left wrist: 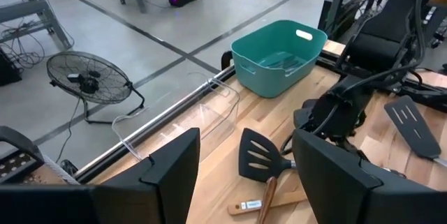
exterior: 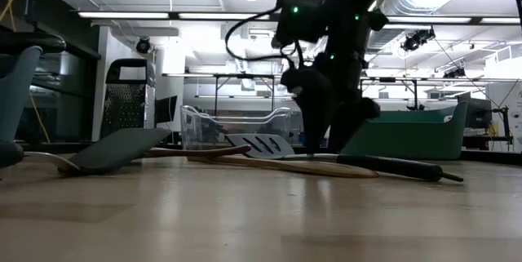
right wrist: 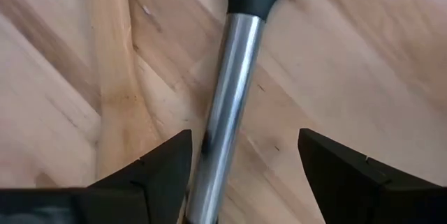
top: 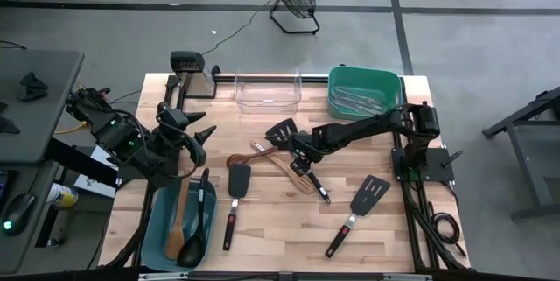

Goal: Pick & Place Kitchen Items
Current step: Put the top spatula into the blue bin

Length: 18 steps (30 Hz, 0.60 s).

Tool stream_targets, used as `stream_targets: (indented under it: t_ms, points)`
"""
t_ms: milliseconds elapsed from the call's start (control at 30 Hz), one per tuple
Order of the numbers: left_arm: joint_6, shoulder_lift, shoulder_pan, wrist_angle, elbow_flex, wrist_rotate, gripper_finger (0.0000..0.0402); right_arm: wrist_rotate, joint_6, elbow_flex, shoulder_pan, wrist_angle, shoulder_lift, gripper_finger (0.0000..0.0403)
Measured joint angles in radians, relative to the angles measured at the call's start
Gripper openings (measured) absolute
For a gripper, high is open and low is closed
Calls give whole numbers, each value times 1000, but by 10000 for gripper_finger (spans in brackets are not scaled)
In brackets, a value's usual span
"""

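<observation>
The right gripper (top: pixel 302 160) was low over the table (top: pixel 280 228), near the clear bin (top: pixel 268 90), its fingers (right wrist: pixel 162 175) spread wide on either side of the silver shaft of a black slotted turner (top: pixel 297 148). That turner lay flat beside a wooden spoon (right wrist: pixel 115 77). The left gripper (top: pixel 203 141) hovered open high over the left end of the table, farther from the bin.
</observation>
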Motion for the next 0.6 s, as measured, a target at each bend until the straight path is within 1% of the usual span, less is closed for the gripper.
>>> stream_targets:
  t_ms: [133, 333, 433, 600]
  points:
    - [0, -1, 0, -1, 0, 15, 225, 12, 0, 3, 18, 5, 30, 248]
    - [0, -1, 0, -2, 0, 21, 225, 79, 28, 5, 55, -18, 64, 234]
    - [0, -1, 0, -2, 0, 29, 225, 101, 42, 6, 70, -41, 68, 219]
    - [0, -1, 0, -2, 0, 33, 225, 113, 53, 4, 82, -54, 74, 182]
